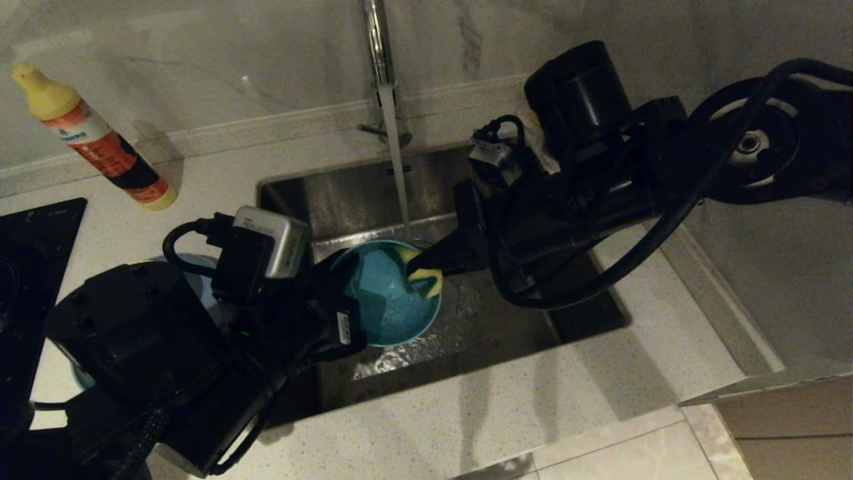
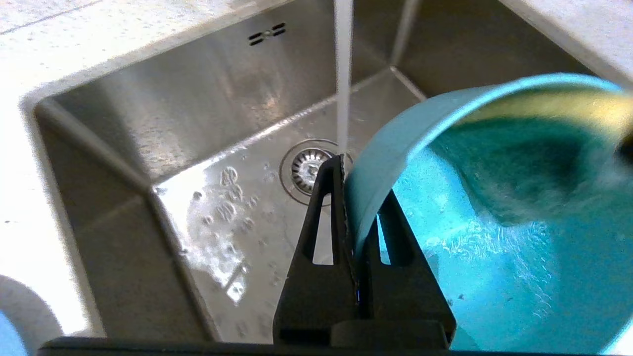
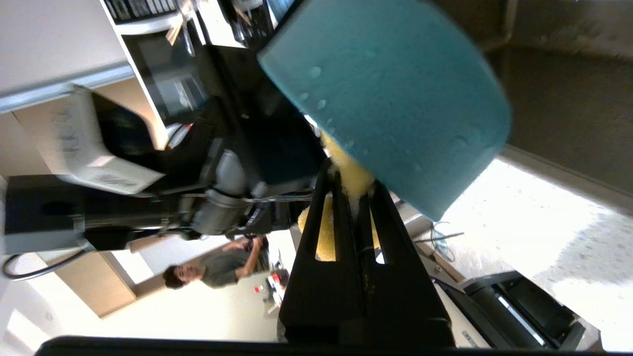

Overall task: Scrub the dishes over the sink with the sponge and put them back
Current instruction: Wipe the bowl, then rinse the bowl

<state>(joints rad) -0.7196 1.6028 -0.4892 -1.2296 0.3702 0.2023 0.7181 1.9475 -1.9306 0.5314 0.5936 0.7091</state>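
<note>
Between the jaws of the left gripper (image 2: 353, 217) sits the thin rim of the small teal round bowl (image 1: 393, 297), one finger inside the wall and one outside, clenched tight on it; the bowl hangs tilted above the large square stainless-steel sink (image 2: 163, 148), its opening turned toward the other arm. Clamped in the right gripper (image 3: 352, 190) is the small soft yellow sponge (image 1: 426, 277), squeezed thin at the fingertips and pressed into the bowl's inner wall near the far rim. Water runs in a thin stream from the tall chrome tap (image 1: 377, 47) just beside the bowl's rim and falls to the round drain strainer (image 2: 309, 168) below. I judge the bowl light and stiff but slick, since its inside is wet, so a pinch on the rim alone could slip or twist under scrubbing pressure; a hold deep over the rim, with the sponge pushing toward the held side, seems safest. The sponge should yield and spring back, best gripped across its middle as now. Farther out, a red and yellow squeeze bottle (image 1: 93, 137) stands on the pale speckled stone counter (image 1: 533, 400) to the left of the sink, and a person is visible far off in the right wrist view.
</note>
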